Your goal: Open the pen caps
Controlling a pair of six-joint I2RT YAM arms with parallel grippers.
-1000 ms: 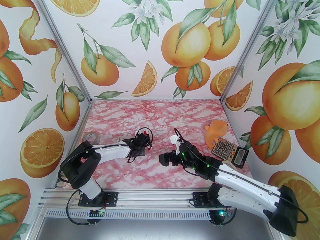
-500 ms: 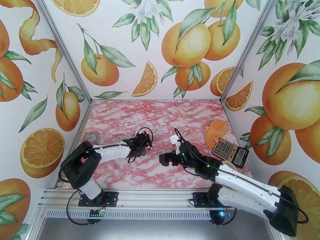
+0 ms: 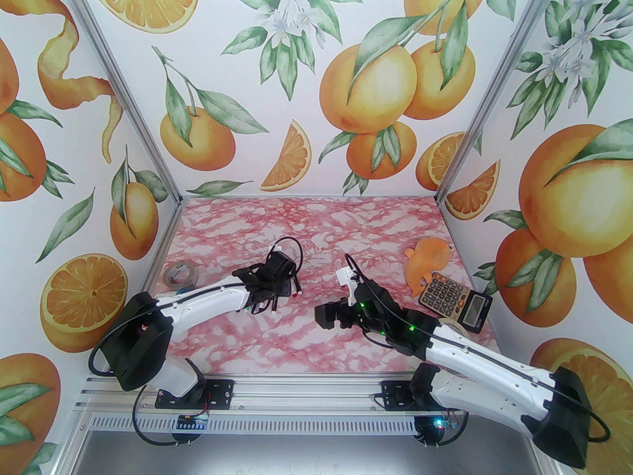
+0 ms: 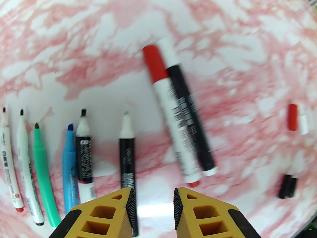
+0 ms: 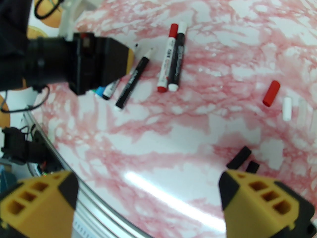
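Note:
Several uncapped pens [image 4: 44, 172] lie side by side on the pink marbled table, among them a green, a blue and a black-barrelled pen [image 4: 128, 155]. Right of them lie two capped pens, one with a red cap [image 4: 155, 63], one black with a white cap [image 4: 168, 52]. Loose pen caps lie further right: red [image 4: 292, 117], white [image 4: 304, 123] and two black [image 4: 287, 186]. My left gripper [image 4: 154, 214] hovers over the black-barrelled pen, slightly open and holding nothing. My right gripper [image 5: 148, 197] hangs wide open and empty near the black caps [image 5: 239, 157].
A tape roll [image 3: 180, 273] lies at the table's left edge. An orange plush toy [image 3: 428, 260] and a calculator [image 3: 455, 302] sit at the right. Another tape roll [image 3: 452, 325] peeks out beside the right arm.
The left arm has lifted and its elbow swung left. Its jaws have parted a little, and pens now show beneath it. The right arm has not moved.

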